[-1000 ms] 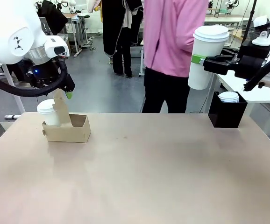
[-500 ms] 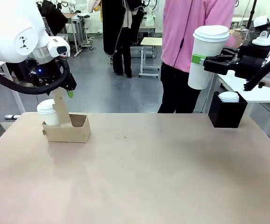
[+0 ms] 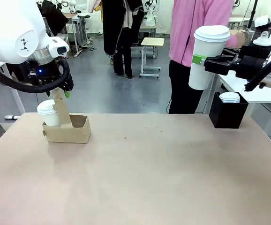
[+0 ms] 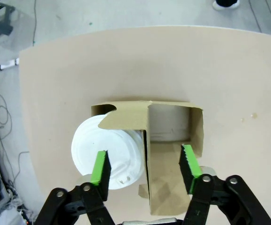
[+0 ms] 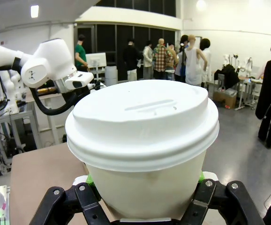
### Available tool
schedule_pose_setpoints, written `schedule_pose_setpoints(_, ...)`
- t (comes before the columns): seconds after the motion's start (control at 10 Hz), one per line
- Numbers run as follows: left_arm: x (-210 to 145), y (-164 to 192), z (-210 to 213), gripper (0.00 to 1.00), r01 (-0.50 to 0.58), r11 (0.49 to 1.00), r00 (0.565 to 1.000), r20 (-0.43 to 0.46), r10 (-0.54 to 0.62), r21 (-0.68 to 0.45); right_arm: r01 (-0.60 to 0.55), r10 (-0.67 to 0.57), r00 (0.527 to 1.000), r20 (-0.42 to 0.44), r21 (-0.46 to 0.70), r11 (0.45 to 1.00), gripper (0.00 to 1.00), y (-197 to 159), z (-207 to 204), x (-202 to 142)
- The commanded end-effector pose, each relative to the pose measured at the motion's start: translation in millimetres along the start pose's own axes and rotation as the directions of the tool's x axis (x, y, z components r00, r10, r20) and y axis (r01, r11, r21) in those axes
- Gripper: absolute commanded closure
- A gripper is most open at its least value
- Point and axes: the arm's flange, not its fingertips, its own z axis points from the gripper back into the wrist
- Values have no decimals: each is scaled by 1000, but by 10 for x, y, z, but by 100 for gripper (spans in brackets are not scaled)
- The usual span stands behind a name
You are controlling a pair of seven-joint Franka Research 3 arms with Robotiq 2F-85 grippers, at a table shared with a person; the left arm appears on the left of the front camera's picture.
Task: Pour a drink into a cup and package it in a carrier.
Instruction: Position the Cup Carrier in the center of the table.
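Observation:
The brown cardboard carrier stands at the table's far left, a short lidded white cup in its left hole. My left gripper hovers just above the raised handle panel. In the left wrist view that gripper is open, its green pads astride the handle panel, over the short cup and the empty hole. My right gripper is shut on the tall white cup, which wears a white lid, high over the far right; up close, the cup sits between the fingers. The drink's jug is out of view.
A black box with white lids on top stands at the table's far right. A person in a pink top stands behind the far edge. Bare tabletop spreads between carrier and box.
The person in pink has walked to the right behind the table. Both arms have hardly moved; the tall cup stays held in the same place.

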Motion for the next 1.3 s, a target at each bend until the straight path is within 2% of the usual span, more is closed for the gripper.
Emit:
schedule_pose_setpoints(0.0,52,-76,-3,65,-23,999,1000,6,22,32,6,-6,1000,11,3,1000,20,-1,-26,31)
schedule_pose_setpoints(0.1,56,-90,-6,100,-18,999,1000,0,18,34,6,-6,1000,11,3,1000,20,-1,-26,31)
schedule_pose_setpoints(0.5,59,-93,-10,100,-25,999,1000,-12,25,33,6,-6,1000,11,3,1000,20,-1,-26,31)
schedule_pose_setpoints(0.7,82,-78,-32,100,-74,996,997,-24,75,41,6,-6,1000,11,3,1000,20,-1,-26,31)
schedule_pose_setpoints(0.8,25,-61,-36,100,-11,1000,1000,-8,11,4,6,-6,1000,11,3,1000,20,-1,-26,31)
schedule_pose_setpoints(1.2,25,-61,-36,100,-11,1000,1000,-8,11,4,6,-6,1000,11,3,1000,20,-1,-26,31)
